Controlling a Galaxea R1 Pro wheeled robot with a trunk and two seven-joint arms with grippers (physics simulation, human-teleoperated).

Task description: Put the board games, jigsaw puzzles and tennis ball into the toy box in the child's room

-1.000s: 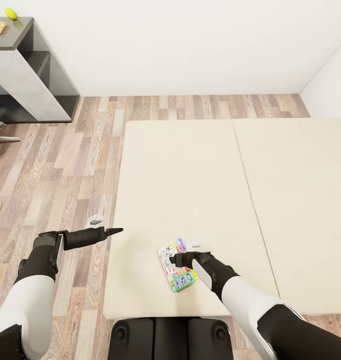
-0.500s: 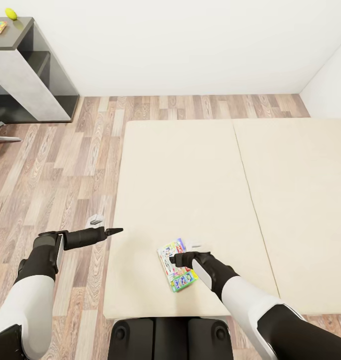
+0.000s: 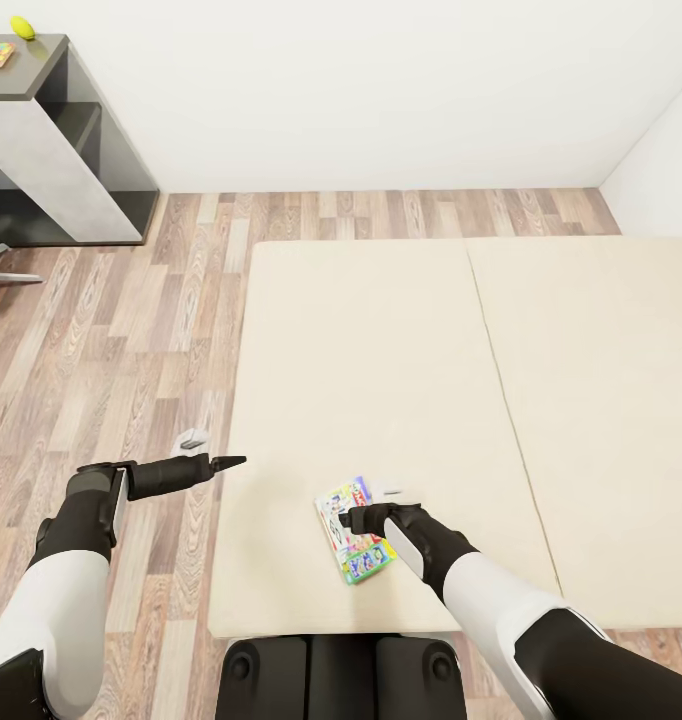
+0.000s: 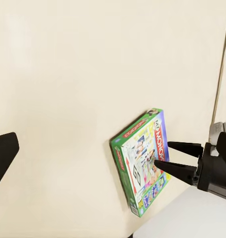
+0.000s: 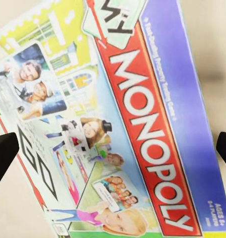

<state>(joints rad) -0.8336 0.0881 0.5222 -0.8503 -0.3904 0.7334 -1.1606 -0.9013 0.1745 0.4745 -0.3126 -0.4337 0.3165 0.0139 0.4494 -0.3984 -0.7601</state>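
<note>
— Nothing is seen to have shifted since the earlier pictures: both arms and the game box are held in the same places. What is being done?

— A grasp is being prepared on the bed (image 3: 381, 350), judging by the pose. The Monopoly box (image 3: 353, 530) lies flat near the mattress's near edge, and the right gripper (image 3: 347, 519) is held just above it with its fingers spread wide, nothing gripped.

— How should it be taken?

— The spread fingers are best lowered astride the box's narrow width, then closed squarely so the flat lid is not tipped.

— And the left gripper (image 3: 233, 461)?

— It is parked beside the bed; its fingers are spread open.

— The box's look?

— Green-edged, with a red banner, white lettering and a blue side.
</note>
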